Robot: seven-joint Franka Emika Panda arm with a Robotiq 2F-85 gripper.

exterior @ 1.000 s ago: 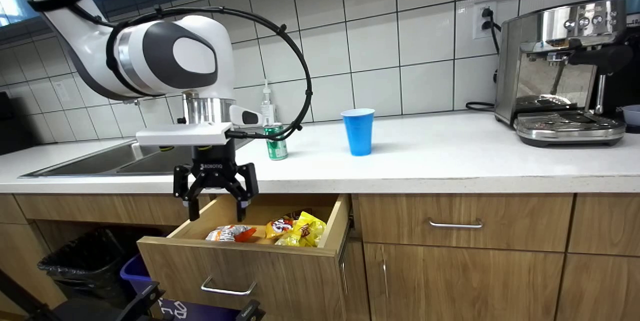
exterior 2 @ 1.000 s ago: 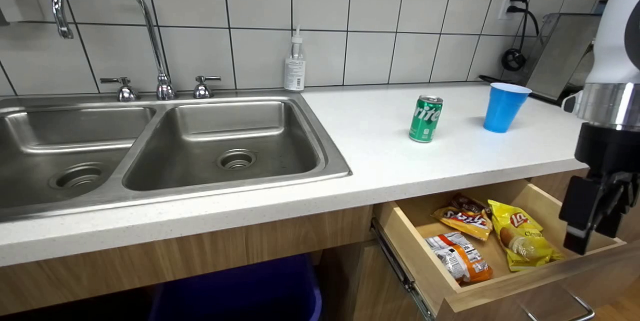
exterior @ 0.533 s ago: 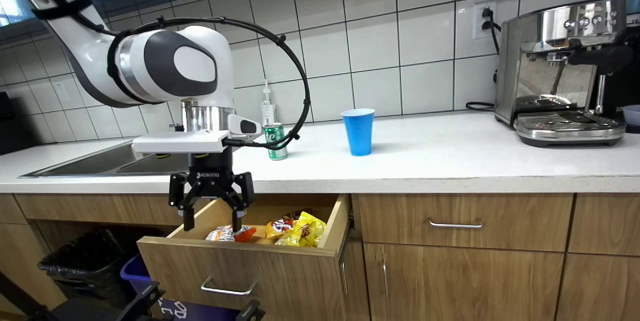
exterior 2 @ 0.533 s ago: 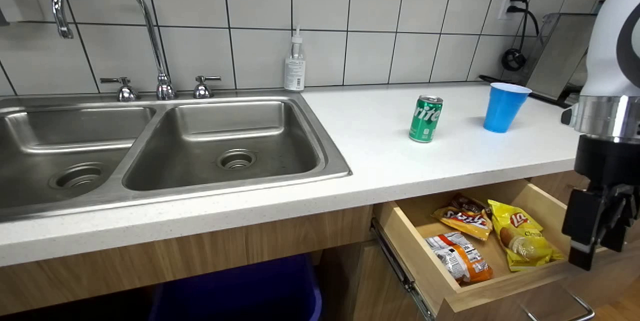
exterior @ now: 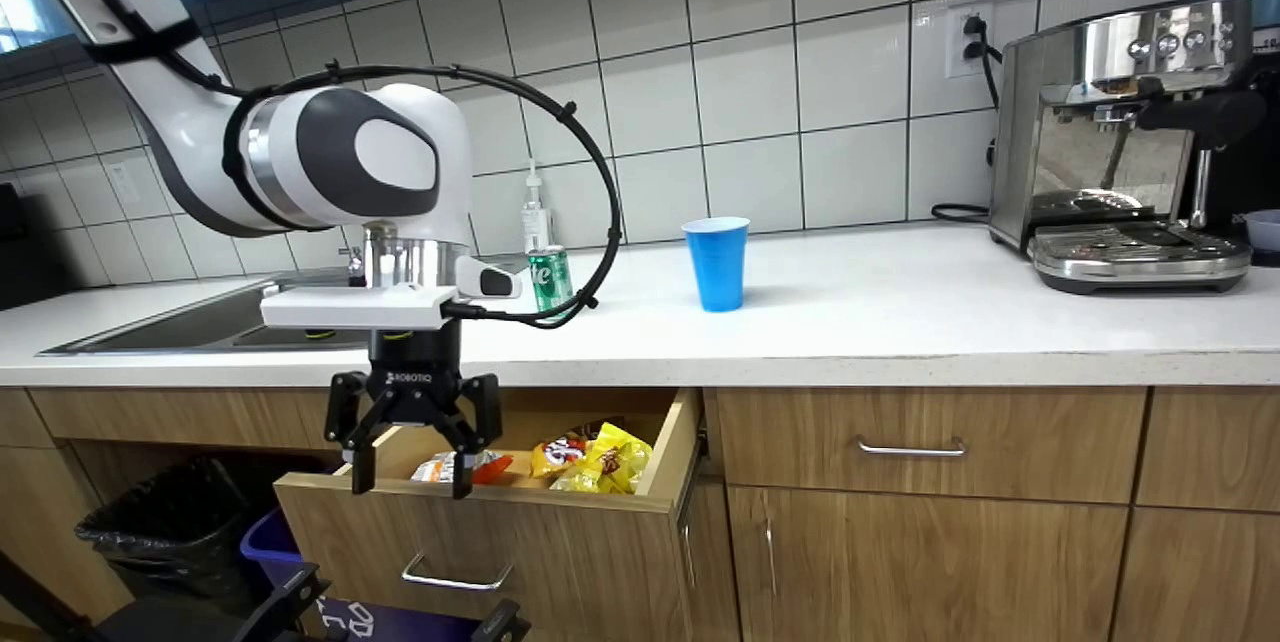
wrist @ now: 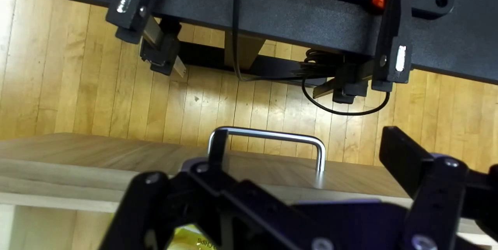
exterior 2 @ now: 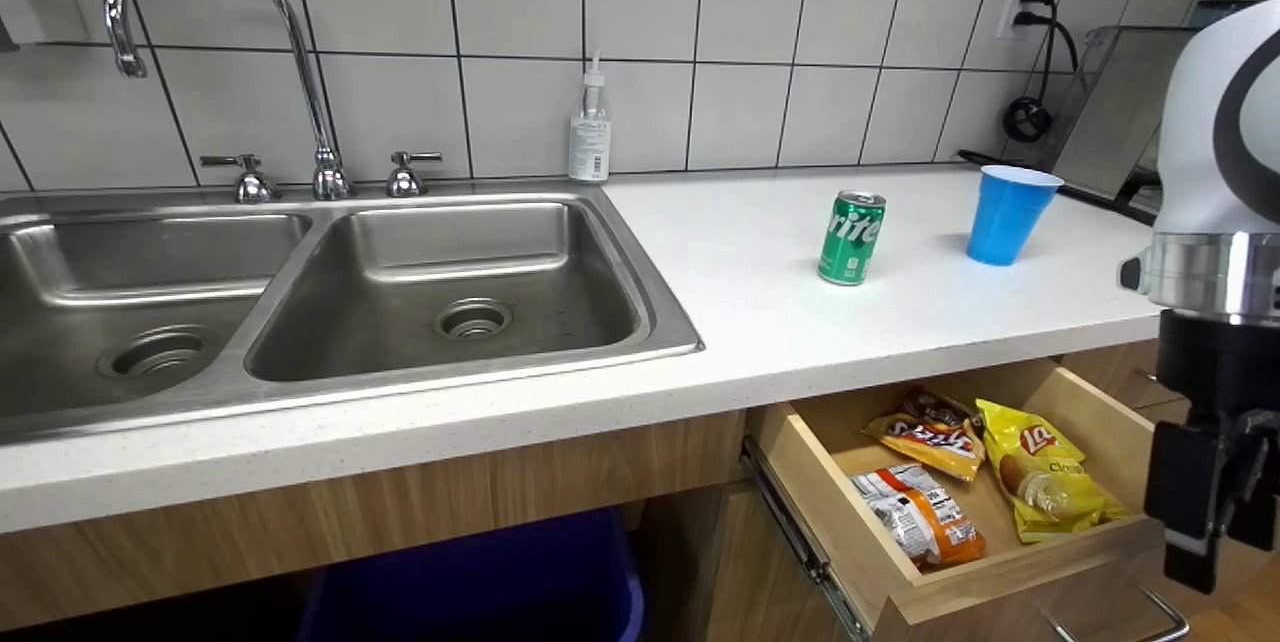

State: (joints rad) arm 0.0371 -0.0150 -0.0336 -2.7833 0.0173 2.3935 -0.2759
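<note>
- We see the claw (exterior: 412, 482) spread wide, a gap between its fingertips, "ROBOTIQ" lettered above them.
- Below the claw, apart from it, we find the chrome handle (wrist: 272, 134) of the pulled-out drawer (exterior: 580, 542).
- Beyond the claw, inside the drawer, we read "La" on a yellow bag (exterior 2: 1045, 482) (the wrist view adds an upside-down "CHIPS"); we cannot make out the whole lettering on an orange bag (exterior 2: 932, 440) and a silver-and-orange bag (exterior 2: 918, 514).
- Higher than the claw and farther back, on the surface (exterior: 850, 322), we read "rite" on a green can (exterior 2: 852, 238), with a blue cup (exterior: 717, 264) near it.
</note>
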